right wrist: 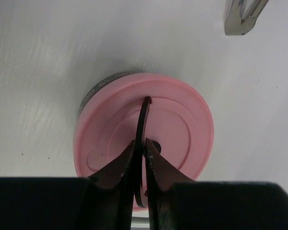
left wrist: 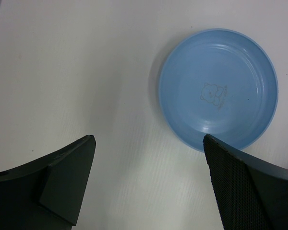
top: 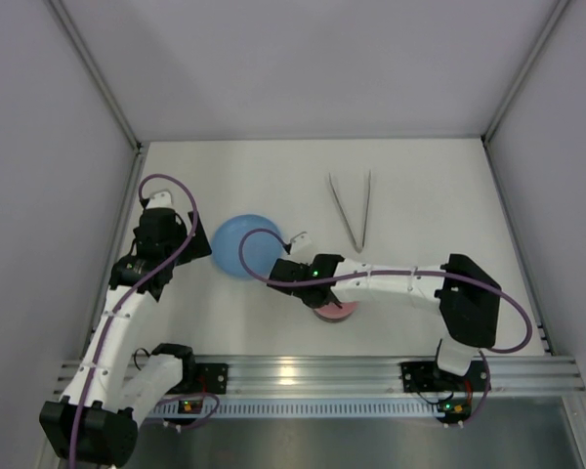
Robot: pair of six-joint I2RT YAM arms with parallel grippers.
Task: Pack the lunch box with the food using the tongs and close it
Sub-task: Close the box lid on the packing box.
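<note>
Top external view. White table (top: 420, 176), walled on three sides. The tongs (top: 358, 242) lie flat toward the far right. They form a narrow V with the joined end nearer the arms and the tips pointing away, and nothing touches them. A blue plate (top: 236, 239) sits left of centre. The right arm reaches leftward across the near side of the table. The right gripper (top: 317, 298) is over the pink lid (top: 337, 313), near the front edge and just right of the plate. Only a pink crescent of the lid shows from under the wrist. The left arm is folded up at the left, with the left gripper (top: 197, 246) at the plate's left rim.

Left wrist view. The left gripper (left wrist: 148, 141) points down at the table. Its jaws are wide apart with nothing between them. The blue plate (left wrist: 218, 52) is beyond the right finger (left wrist: 245, 187), whose tip overlaps the plate's near edge in this view. A faint bear drawing is at the plate's centre.

Right wrist view. The lunch box (right wrist: 92, 91) stands on the table with the pink lid (right wrist: 182, 120) seated on top of it. Only a strip of grey steel wall shows under the lid's far-left edge. The lid's dark curved handle (right wrist: 144, 117) stands on edge and runs straight in between the right gripper's (right wrist: 140, 143) fingertips. The jaws are almost together, one each side of the thin handle. I cannot tell whether they pinch it or merely flank it. The shiny joined end of the tongs (right wrist: 242, 19) shows at the top right corner, well apart from the box.
</note>
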